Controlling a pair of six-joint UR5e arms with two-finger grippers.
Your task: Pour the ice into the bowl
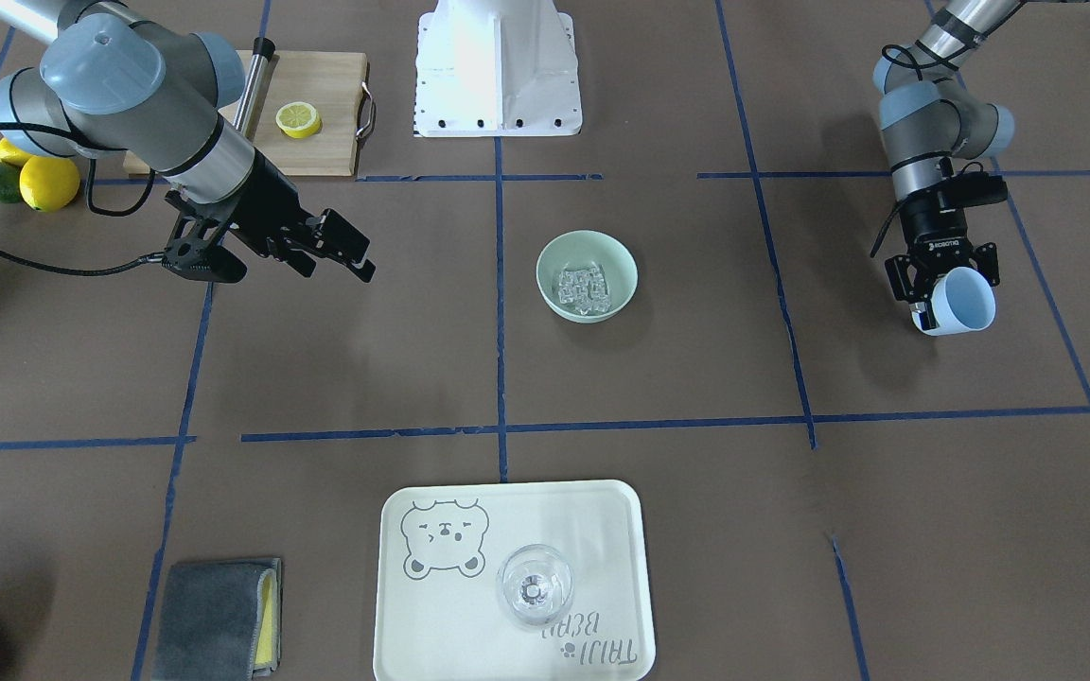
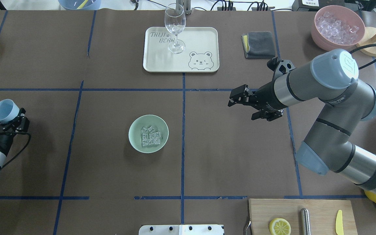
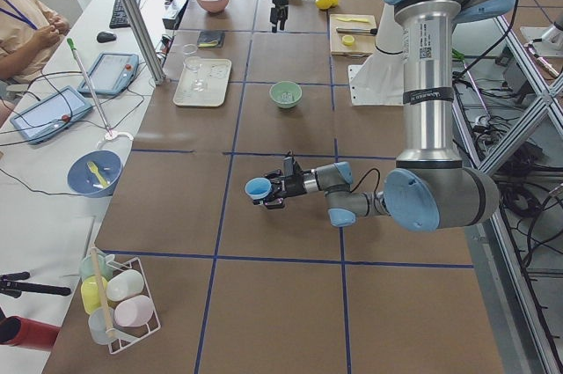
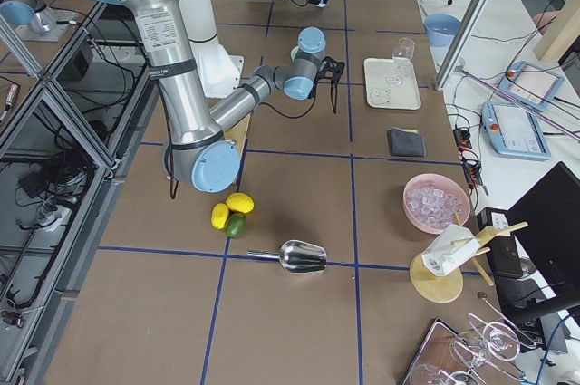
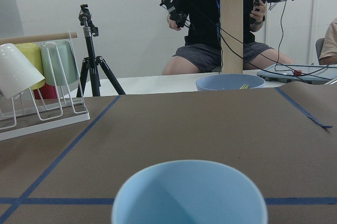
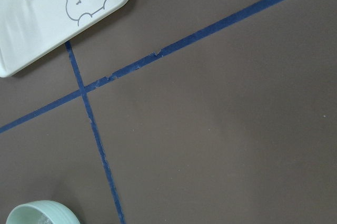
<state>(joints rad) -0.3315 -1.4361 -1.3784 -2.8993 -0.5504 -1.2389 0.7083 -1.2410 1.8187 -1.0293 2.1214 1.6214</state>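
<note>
ice sits in the bowl, pour looks done. my left gripper clamps the blue cup, right gripper wide, empty. next: park the cup.

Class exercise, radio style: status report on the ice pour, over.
Left gripper shut on pale blue plastic cup, which looks empty. Right gripper open, empty. Clear glassy ice cubes lie in round mint-green bowl. Nothing between cup and bowl.
</note>
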